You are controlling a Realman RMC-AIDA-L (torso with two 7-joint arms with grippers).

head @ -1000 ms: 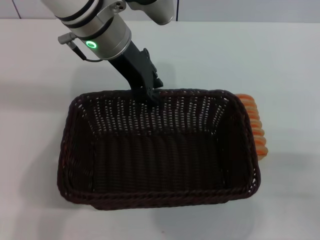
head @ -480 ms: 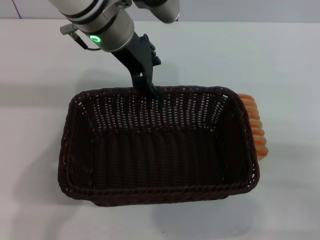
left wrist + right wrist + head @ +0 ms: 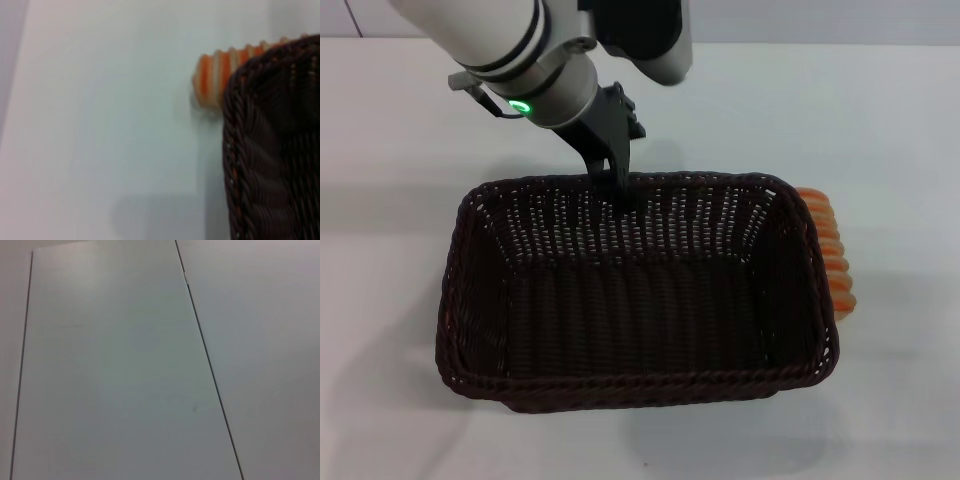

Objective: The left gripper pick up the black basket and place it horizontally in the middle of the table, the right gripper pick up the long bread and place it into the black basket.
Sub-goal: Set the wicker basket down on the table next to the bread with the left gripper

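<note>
The black basket (image 3: 620, 385) lies lengthwise across the middle of the white table (image 3: 880, 130) in the head view, empty. My left gripper (image 3: 617, 186) reaches down from the far side and is closed over the middle of the basket's far rim. The long bread (image 3: 832, 262), striped orange and cream, lies on the table against the basket's right end, partly hidden by the rim. The left wrist view shows a basket corner (image 3: 270, 150) and one end of the bread (image 3: 215, 82) behind it. My right gripper is out of view.
The thick white-and-silver left arm (image 3: 510, 50) with its green light ring hangs over the far left of the table. The right wrist view shows only plain white surface (image 3: 125, 365). Open tabletop lies to the left, right and far side of the basket.
The basket shifted slightly away from me and settled level about a second ago, then stayed still. The left arm has swung its wrist nearer and to the right while the claw stays at the far rim.
</note>
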